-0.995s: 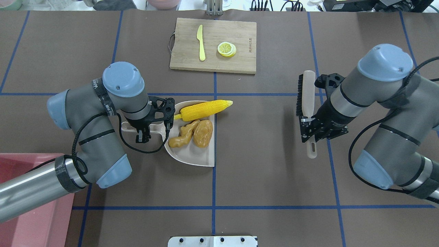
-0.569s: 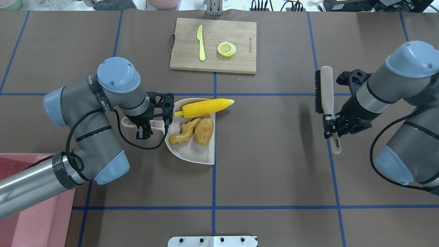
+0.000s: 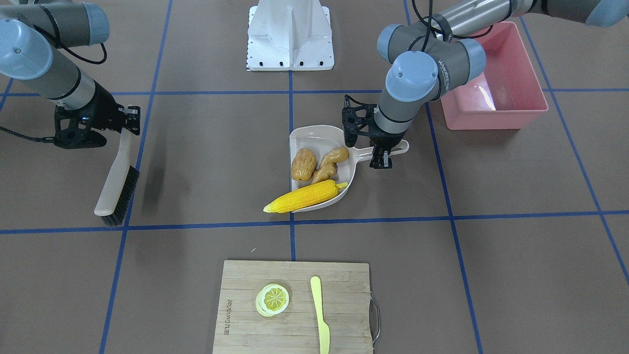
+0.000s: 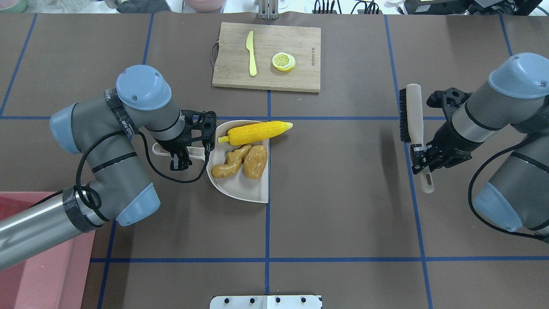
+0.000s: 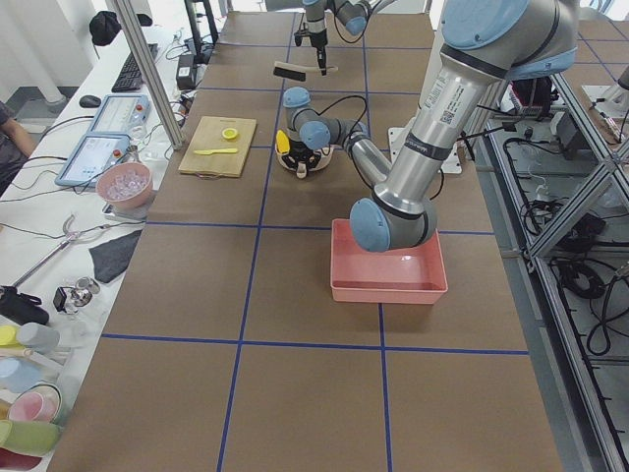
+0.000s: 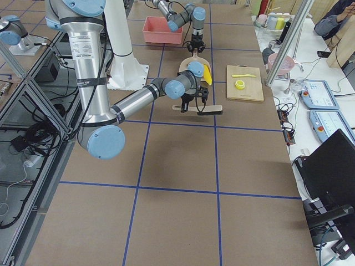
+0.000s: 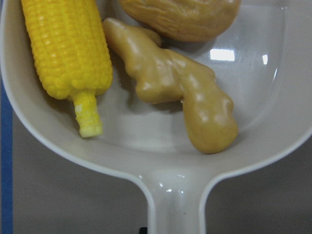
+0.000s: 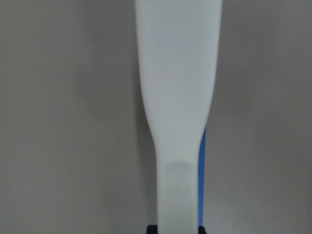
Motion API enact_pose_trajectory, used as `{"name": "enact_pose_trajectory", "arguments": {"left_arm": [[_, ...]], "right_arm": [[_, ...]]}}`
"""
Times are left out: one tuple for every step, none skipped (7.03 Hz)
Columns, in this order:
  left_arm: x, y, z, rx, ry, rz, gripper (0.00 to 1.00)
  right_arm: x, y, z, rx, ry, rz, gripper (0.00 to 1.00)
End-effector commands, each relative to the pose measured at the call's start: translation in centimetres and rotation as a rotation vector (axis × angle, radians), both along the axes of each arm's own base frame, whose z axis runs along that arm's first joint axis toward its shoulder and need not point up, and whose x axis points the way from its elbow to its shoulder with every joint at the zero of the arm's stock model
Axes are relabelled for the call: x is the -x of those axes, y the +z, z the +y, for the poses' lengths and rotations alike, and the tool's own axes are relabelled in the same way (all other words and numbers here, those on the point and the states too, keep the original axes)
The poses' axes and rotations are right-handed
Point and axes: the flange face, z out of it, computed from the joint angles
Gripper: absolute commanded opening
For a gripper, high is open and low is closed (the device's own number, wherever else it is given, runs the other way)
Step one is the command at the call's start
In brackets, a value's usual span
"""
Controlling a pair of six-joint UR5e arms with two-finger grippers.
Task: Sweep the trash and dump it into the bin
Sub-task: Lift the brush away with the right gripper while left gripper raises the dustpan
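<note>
The corn cob (image 4: 254, 131), the potato (image 4: 255, 162) and the ginger root (image 4: 228, 164) lie in the beige dustpan (image 4: 240, 193); the corn's tip sticks out over its open edge. My left gripper (image 4: 180, 155) is shut on the dustpan's handle (image 4: 159, 149). The left wrist view shows the corn (image 7: 66, 48), ginger (image 7: 180, 90) and potato (image 7: 183, 17) in the pan (image 7: 165, 170). My right gripper (image 4: 422, 156) is shut on the beige hand brush (image 4: 414, 116), held at the far right. The pink bin (image 3: 491, 83) stands at the robot's left, apart from the dustpan.
A wooden cutting board (image 4: 268, 56) at the far middle holds a pale yellow knife (image 4: 251, 53) and a lemon slice (image 4: 283, 61). Blue tape lines cross the brown table. The robot's white base plate (image 3: 290, 34) is at the near middle edge.
My left gripper and the dustpan with the trash have shifted slightly away from the robot. My right gripper has carried the brush farther right, away from the dustpan.
</note>
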Motion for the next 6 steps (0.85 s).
{"name": "enact_pose_trajectory", "arguments": {"left_arm": [[0.4, -0.1, -0.3, 0.006, -0.001, 0.011, 0.00], [0.3, 0.7, -0.2, 0.013, 0.002, 0.000, 0.00], [0.6, 1.0, -0.1, 0.017, 0.002, 0.000, 0.00], [0.7, 0.6, -0.2, 0.013, -0.003, 0.012, 0.00], [1.0, 0.3, -0.5, 0.000, -0.010, 0.030, 0.00], [1.3, -0.3, -0.7, -0.004, -0.026, 0.051, 0.00]], "right_arm": [[0.4, 0.2, 0.1, -0.001, -0.005, 0.006, 0.00], [0.6, 0.2, 0.2, 0.000, -0.008, 0.008, 0.00], [0.7, 0.5, 0.2, 0.003, -0.009, 0.012, 0.00], [0.7, 0.7, 0.1, -0.003, -0.016, 0.013, 0.00], [-0.1, 1.5, -0.1, -0.003, -0.014, 0.019, 0.00], [-0.8, 2.5, 0.1, -0.003, -0.020, 0.029, 0.00]]}}
